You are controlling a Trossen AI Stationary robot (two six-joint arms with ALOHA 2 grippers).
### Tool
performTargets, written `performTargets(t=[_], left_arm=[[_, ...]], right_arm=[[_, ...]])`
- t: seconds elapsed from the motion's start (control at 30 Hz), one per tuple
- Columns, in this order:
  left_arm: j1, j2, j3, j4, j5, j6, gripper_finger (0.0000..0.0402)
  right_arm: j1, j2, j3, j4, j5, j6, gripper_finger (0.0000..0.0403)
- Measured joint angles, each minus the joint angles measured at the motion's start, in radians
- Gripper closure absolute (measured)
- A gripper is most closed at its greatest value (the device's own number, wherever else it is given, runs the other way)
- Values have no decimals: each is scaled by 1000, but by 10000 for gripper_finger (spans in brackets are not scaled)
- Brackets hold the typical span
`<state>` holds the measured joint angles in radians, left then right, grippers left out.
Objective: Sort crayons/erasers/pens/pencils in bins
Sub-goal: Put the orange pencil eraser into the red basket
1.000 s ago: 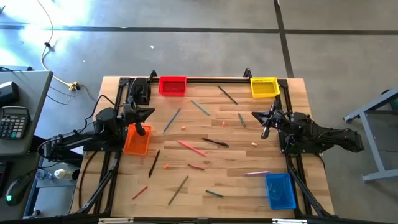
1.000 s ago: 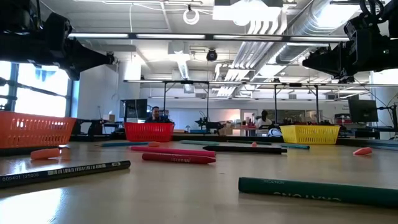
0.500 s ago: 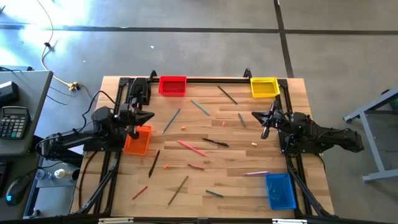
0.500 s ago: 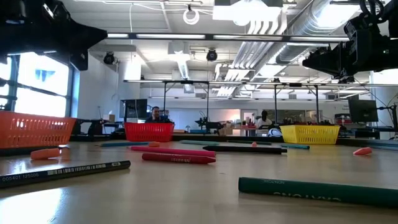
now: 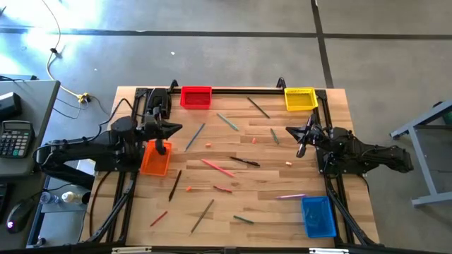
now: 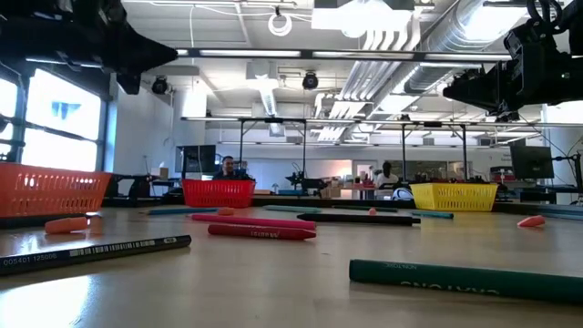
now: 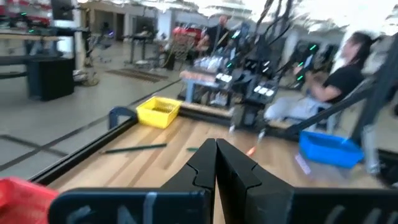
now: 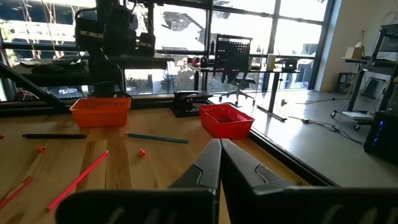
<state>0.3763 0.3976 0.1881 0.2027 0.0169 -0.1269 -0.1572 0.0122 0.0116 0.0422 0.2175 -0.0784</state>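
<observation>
Left gripper (image 5: 169,129): jaws together, fingers meeting in a point, nothing held or touched; it hangs above the far edge of the orange bin (image 5: 155,159), at the table's left side. Right gripper (image 5: 291,130): jaws together, empty, raised clear of the table (image 5: 233,212) at the right side, between the yellow bin (image 5: 300,99) and the blue bin (image 5: 318,216).

Change from the earlier frames: the left arm has shifted, its gripper now a little farther toward the table's middle than half a second ago, and in the low view its dark bulk reaches farther across the upper left; the right arm has not moved; bins and loose items lie as before.

Contents of the table: red bin (image 5: 195,97) at the far edge, left of centre; yellow bin at the far right corner; blue bin at the near right; pens, pencils and crayons scattered apart over the middle, among them a blue pen (image 5: 195,136), a black pen (image 5: 244,161), a pink pen (image 5: 289,197), a long red stick (image 5: 217,168) and a green pencil (image 5: 244,219); small erasers (image 5: 289,164) lie between them.

Open room: bare wood lies between both grippers and the scattered items; a dark frame rail runs along the far edge and both sides; the near left corner holds only a red crayon (image 5: 159,219).
</observation>
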Motion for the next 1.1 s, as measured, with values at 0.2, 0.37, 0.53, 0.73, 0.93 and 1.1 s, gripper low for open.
performTargets(t=[0.2, 0.37, 0.53, 0.73, 0.93, 1.1], left_arm=[[-6, 165, 0, -4, -82, 53, 402], [-6, 294, 0, -3, -93, 52, 402], [-6, 408, 35, -28, -93, 53, 402], [-6, 517, 139, -38, -93, 64, 402], [-6, 616, 262, -79, -92, 93, 402], [-6, 683, 345, -124, -81, 143, 402]], right_arm=[[0, 0, 0, 0, 0, 0, 402], [0, 0, 0, 0, 0, 0, 402], [0, 0, 0, 0, 0, 0, 402], [0, 0, 0, 0, 0, 0, 402], [0, 0, 0, 0, 0, 0, 402], [0, 0, 0, 0, 0, 0, 402]])
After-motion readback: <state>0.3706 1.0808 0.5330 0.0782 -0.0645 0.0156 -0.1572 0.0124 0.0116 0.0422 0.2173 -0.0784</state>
